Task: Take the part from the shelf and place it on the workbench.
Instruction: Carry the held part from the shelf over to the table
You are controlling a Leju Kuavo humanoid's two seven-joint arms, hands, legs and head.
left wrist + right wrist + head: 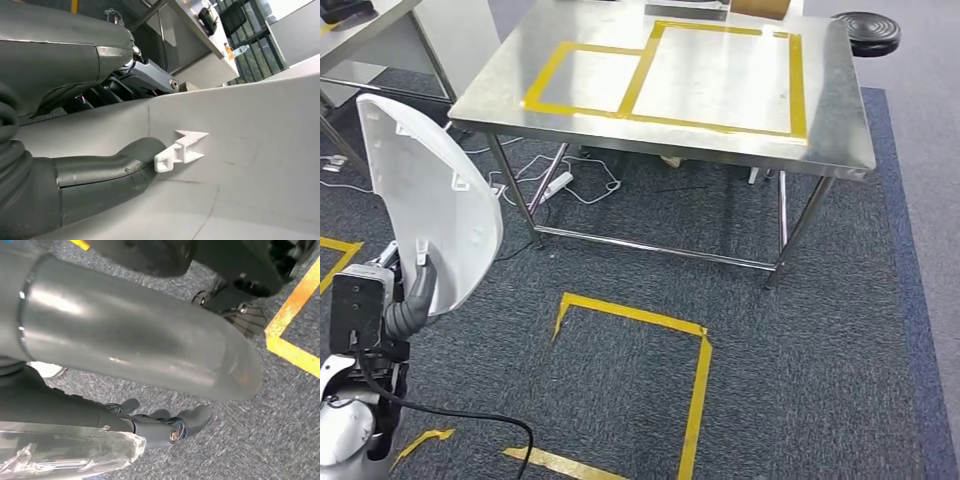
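Steel worktop standing on dark carpet, yellow tape marking both

A stainless worktop [667, 110] is catching the room's light on its top, with two rectangles of yellow tape [637, 75] lying side by side on it. Dark grey carpet [810, 340] is running under its legs, where white cables [576, 180] are trailing. More yellow floor tape [693, 385] is outlining a square in front. A black round stool [867, 30] is sitting beside the far corner, and another table [365, 25] is standing to the left.
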